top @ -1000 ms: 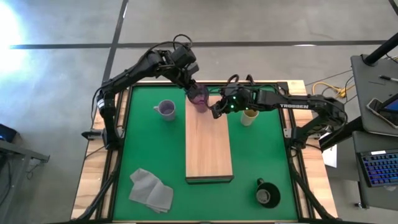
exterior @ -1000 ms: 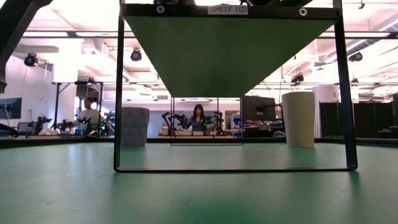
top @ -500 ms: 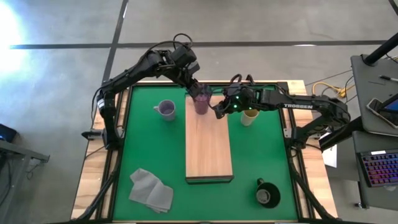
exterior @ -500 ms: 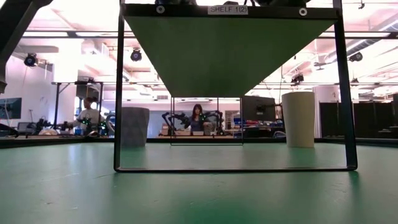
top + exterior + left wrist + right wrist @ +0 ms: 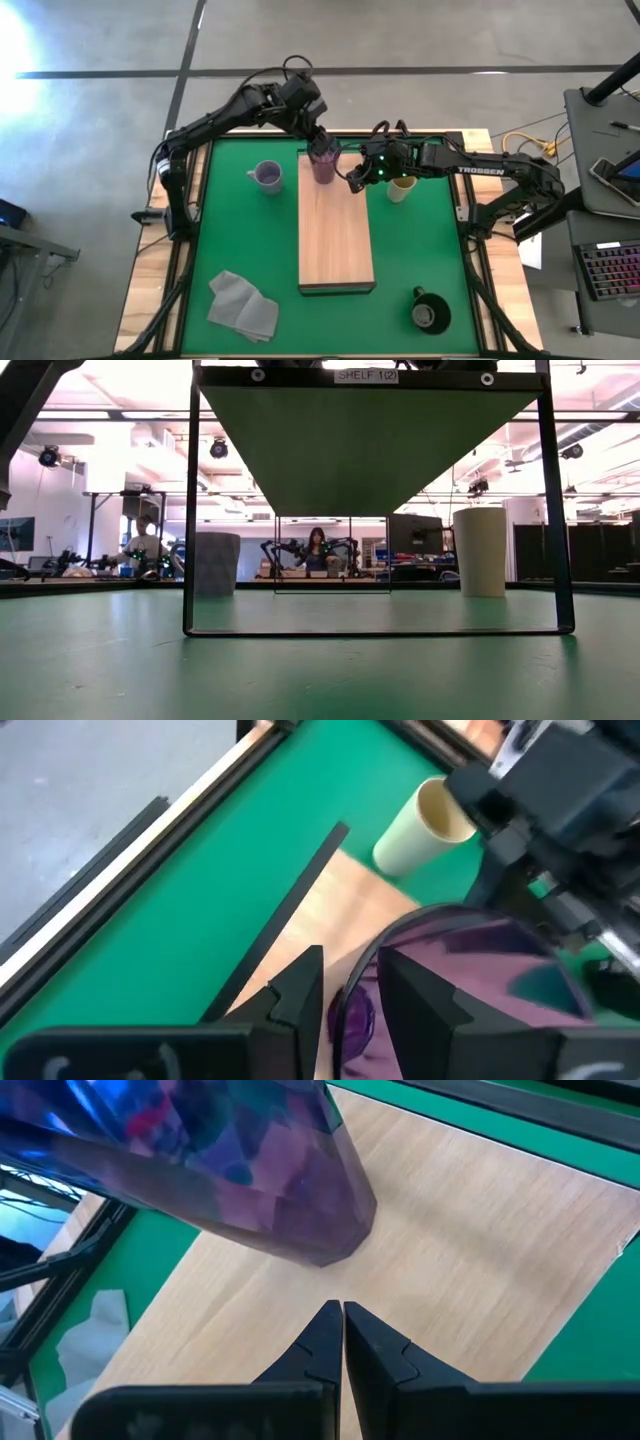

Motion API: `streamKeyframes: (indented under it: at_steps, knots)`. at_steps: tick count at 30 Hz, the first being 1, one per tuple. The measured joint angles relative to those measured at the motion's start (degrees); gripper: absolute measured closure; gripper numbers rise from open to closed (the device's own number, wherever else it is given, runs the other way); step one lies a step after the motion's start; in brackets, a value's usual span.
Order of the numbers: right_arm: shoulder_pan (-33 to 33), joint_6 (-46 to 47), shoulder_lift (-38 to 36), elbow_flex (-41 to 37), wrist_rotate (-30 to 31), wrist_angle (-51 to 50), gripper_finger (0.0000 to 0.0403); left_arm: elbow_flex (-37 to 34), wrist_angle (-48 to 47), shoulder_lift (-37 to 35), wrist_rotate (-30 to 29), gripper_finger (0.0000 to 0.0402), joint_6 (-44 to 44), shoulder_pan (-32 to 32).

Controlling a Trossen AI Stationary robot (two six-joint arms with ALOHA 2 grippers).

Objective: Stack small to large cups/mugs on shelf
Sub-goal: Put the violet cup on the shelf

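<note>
At the far end of the shelf (image 5: 336,220), near its far left corner, we have the left gripper (image 5: 320,143) opened around the rim of the purple ribbed tumbler (image 5: 323,165), one finger inside the cup and one outside, as the left wrist view shows. Whether the tumbler's base is touching the wood we cannot tell, even from the right wrist view. Our right gripper (image 5: 351,180) hangs over the shelf just beside the tumbler, on its right, with its fingers pressed together and nothing between them.

As for progress, we judge the task to be at its first placement. The tumbler is the only cup over the shelf, and the left fingers have just let go of it. The other three are all on the green mat (image 5: 230,230): the cream-yellow cup (image 5: 401,187) just off the shelf's right edge near the far end, the lavender mug (image 5: 266,176) off the left edge near the far end, and the black mug (image 5: 429,311) at the near right corner. A grey cloth (image 5: 243,305) lies near the near left corner. So, by our reckoning, one cup has been brought to the shelf and three remain to be fetched and nested in order of size
</note>
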Motion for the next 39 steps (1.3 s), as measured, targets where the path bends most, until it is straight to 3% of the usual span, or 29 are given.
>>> streamKeyframes:
  at_steps: [13, 22, 30, 33, 39]
  knots:
    - [0.0, 0.4, 0.0, 0.0, 0.0, 0.1, 0.0394, 0.0, 0.3, -0.5, 0.2, 0.0317, 0.0, 0.1]
    - [0.0, 0.1, -0.3, 0.0, -0.1, 1.2, 0.0394, 0.0, -1.9, -5.9, 0.0, 0.0317, 0.0, 0.1]
    - [0.7, 0.3, -0.5, 0.6, -0.5, 3.8, 0.0394, -0.3, -13.5, -12.2, -3.8, 0.0317, 0.0, -0.7]
    - [0.9, 0.5, -0.6, 0.6, -0.5, 4.9, 0.0394, -1.8, -17.4, -13.6, -5.3, 0.0317, -0.2, -1.8]
    - [0.9, 0.6, -0.6, 0.6, -0.1, 5.1, 0.0394, -10.0, -12.9, -14.8, -5.1, 0.0317, -3.0, -5.3]
